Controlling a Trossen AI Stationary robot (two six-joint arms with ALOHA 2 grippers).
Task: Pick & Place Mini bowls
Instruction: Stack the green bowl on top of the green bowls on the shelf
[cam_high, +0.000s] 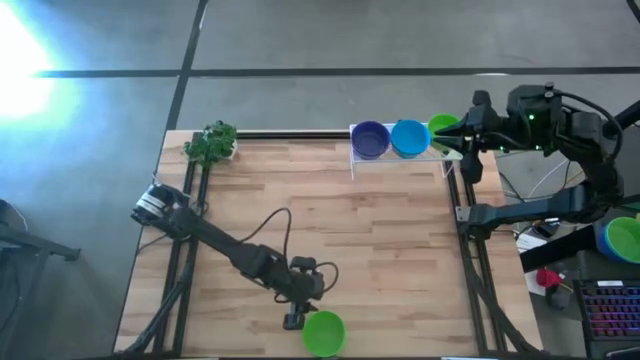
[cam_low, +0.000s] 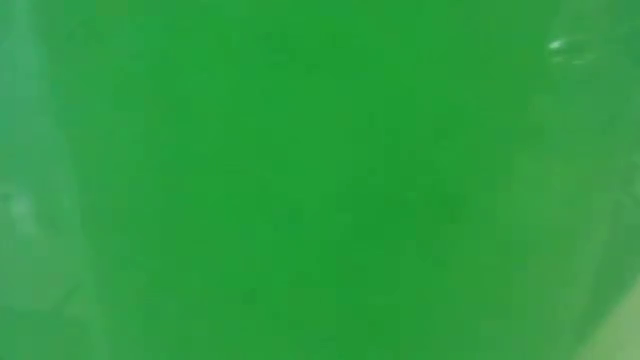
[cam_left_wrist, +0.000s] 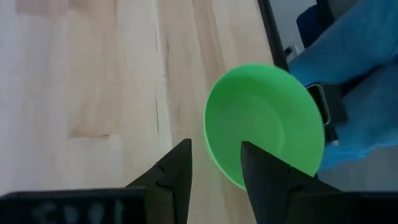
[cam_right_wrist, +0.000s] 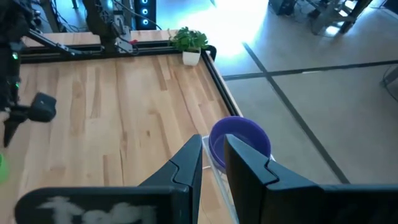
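The left gripper (cam_high: 294, 320) sits near the front edge of the desk (cam_high: 330, 230), just beside a green mini bowl (cam_high: 323, 333) that rests open side up close to that edge. In the left wrist view its fingers (cam_left_wrist: 174, 177) are spread, one outside the near rim and the other over the bowl's inside; nothing is grasped yet, and contact with the rim cannot be confirmed. Hazard one: the bowl lies so near the desk edge that a slightly low or off-centre closure is likely to push the light plastic forward and off the desk instead of pinching the wall. Hazard two: a rim pinch on a thin curved wall may slip, so the bowl could tilt or drop on lift. The low view is filled entirely with green, presumably this bowl directly in front of that camera, so it offers no check on height. The right gripper (cam_high: 455, 140) hovers at the far right corner over a clear rack (cam_high: 352, 160) holding a purple mini bowl (cam_high: 371, 139), a blue mini bowl (cam_high: 408, 137) and another green mini bowl (cam_high: 441, 126) in a row. Its fingers (cam_right_wrist: 186, 165) stand partly apart with nothing visible between them. Any descent there risks knocking the rack or tipping the stored bowls.
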